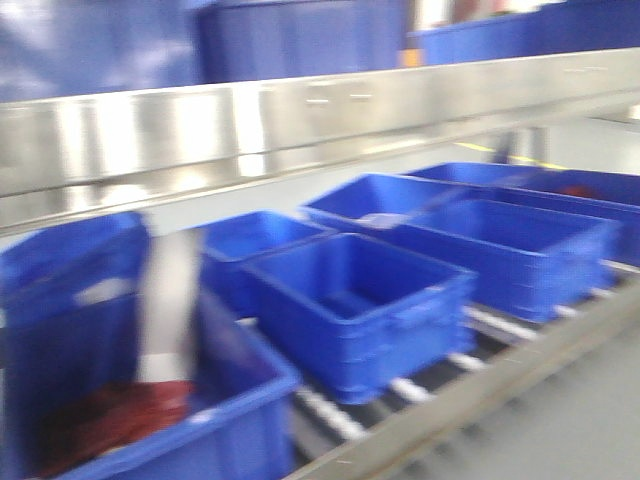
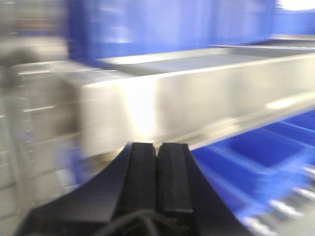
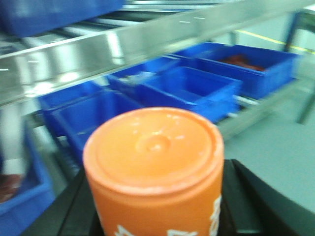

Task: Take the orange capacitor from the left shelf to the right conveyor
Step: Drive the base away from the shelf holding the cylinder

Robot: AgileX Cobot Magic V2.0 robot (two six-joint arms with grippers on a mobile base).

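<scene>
Here, blurred by motion, the left shelf (image 1: 300, 110) fills the front view: a broad shiny steel beam runs across the top, and more blue containers sit on the level above it. Below the beam, open blue bins (image 1: 360, 300) stand in rows on pale rollers (image 1: 420, 390). The nearest bin, at lower left, holds a heap of red packets (image 1: 110, 415). A pale upright strip (image 1: 170, 300), too blurred to name, crosses in front of that bin.

In the left wrist view, the left gripper (image 2: 157, 172) is closed, with its two black pads (image 2: 141, 172) pressed together and nothing between them. It sits just in front of the steel beam, with blue bins behind and below.

In the right wrist view, the right gripper (image 3: 157, 211) holds the orange capacitor (image 3: 155, 157), which sits between its dark fingers (image 3: 251, 196). The capacitor is in front of the shelf, outside the bins, and fills the lower middle of the picture.

Its round, flat end cap, with a small dimple at the centre, faces the camera and slightly upward. Its long axis runs down from there, out of the bottom of the frame. Parts of white print show along its side at the bottom edge, but they are cut off and cannot be read.
</scene>
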